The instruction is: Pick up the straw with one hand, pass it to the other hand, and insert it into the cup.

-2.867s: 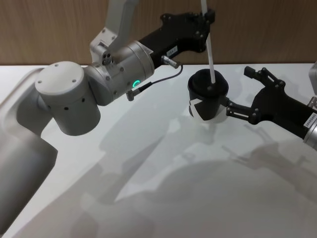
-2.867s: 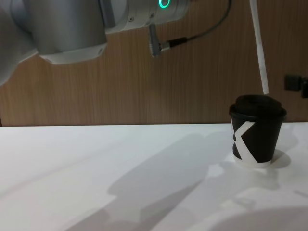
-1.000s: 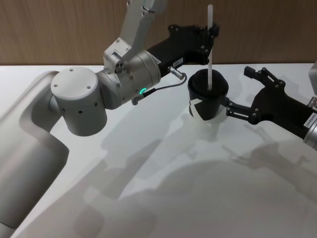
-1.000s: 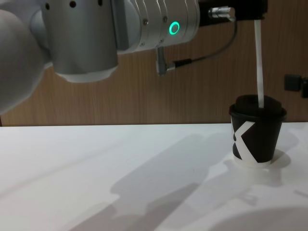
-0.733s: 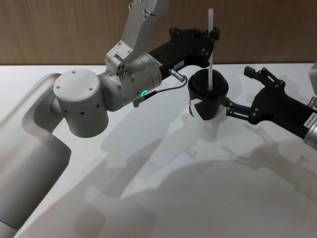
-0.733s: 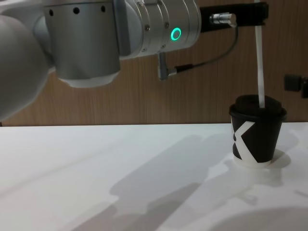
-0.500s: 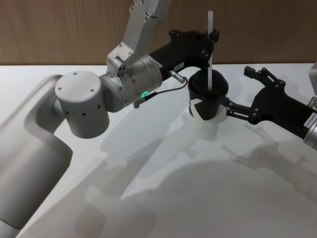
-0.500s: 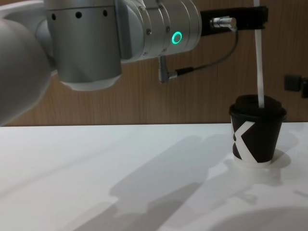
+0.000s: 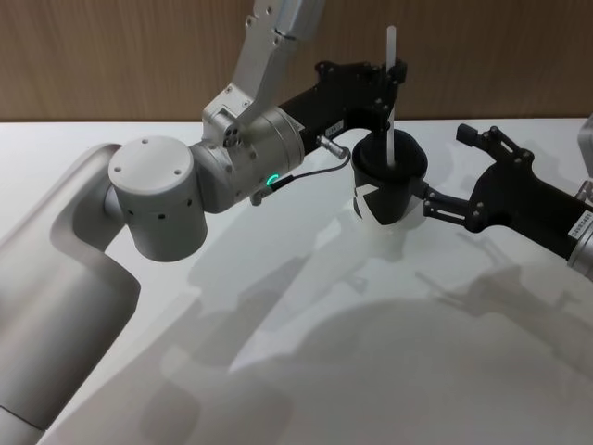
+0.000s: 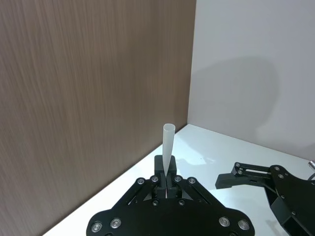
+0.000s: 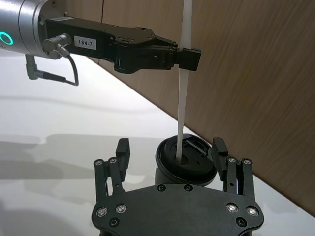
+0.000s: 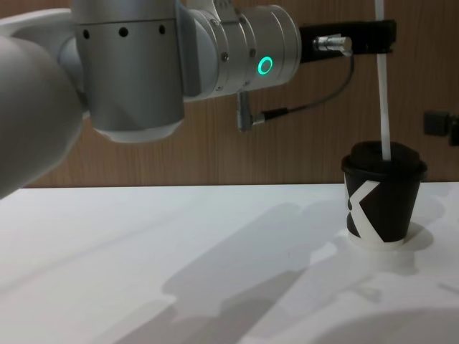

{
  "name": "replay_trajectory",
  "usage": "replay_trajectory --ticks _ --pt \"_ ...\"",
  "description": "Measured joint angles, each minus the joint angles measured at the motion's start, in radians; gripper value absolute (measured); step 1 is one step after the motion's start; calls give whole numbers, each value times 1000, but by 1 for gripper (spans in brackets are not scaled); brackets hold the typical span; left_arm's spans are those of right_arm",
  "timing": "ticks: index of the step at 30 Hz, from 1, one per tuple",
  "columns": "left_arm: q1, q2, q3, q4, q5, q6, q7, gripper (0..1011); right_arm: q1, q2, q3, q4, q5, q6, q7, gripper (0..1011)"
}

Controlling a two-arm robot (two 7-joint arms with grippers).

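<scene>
Upright, thin white straw through domed lid

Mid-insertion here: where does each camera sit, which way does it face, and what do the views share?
Head: high, looking down at cup; both arms show.
Chest: low, looking across table; left arm above.
Left wrist: behind left gripper, shut on straw.
Right wrist: behind open right gripper, facing cup.
All four share the straw.

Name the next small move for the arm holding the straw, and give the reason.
Probably open and let go: the left gripper is shut on the straw, whose tip already sits in the lid hole of the cup, though most of its length stands above the lid. The right gripper waits open beside the cup.
</scene>
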Motion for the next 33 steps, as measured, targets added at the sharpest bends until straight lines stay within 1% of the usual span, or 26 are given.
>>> replay_trajectory --ticks 3,6,7,9,10,12,13,15,20,21,22,25,26,28,29,31,32,33 --pt "0 -1 -1 2 2 1 1 11 0 0 0 0 0 0 0 1001" --pt "1 -3 -1 3 4 2 2 35 0 0 0 0 0 0 0 1001" --pt "1 -3 -1 4 5 2 3 77 0 0 0 0 0 0 0 1001" --pt "1 -4 -1 5 6 3 3 116 0 0 0 0 0 0 0 1001" --pt "1 -4 -1 5 6 3 3 174 0 0 0 0 0 0 0 1001" --pt "1 -4 -2 6 6 4 4 202 0 0 0 0 0 0 0 1001" --pt "1 -5 -2 6 7 4 4 267 0 0 0 0 0 0 0 1001" --pt "1 -5 -2 6 7 4 4 304 0 0 0 0 0 0 0 1001" --pt "2 -5 -2 7 8 5 5 447 0 0 0 0 0 0 0 1001" --pt "2 -6 -2 7 9 5 5 505 0 0 0 0 0 0 0 1001" --pt "2 -6 -2 7 9 5 5 542 0 0 0 0 0 0 0 1001" --pt "2 -6 -2 8 9 6 6 597 0 0 0 0 0 0 0 1001" --pt "2 -6 -2 8 9 6 6 668 0 0 0 0 0 0 0 1001" --pt "2 -6 -2 8 9 6 6 708 0 0 0 0 0 0 0 1001" --pt "2 -6 -3 8 9 6 6 770 0 0 0 0 0 0 0 1001" --pt "2 -7 -2 8 10 6 6 810 0 0 0 0 0 0 0 1001" --pt "2 -7 -2 9 10 6 6 866 0 0 0 0 0 0 0 1001" --pt "2 -7 -2 9 10 6 6 878 0 0 0 0 0 0 0 1001"
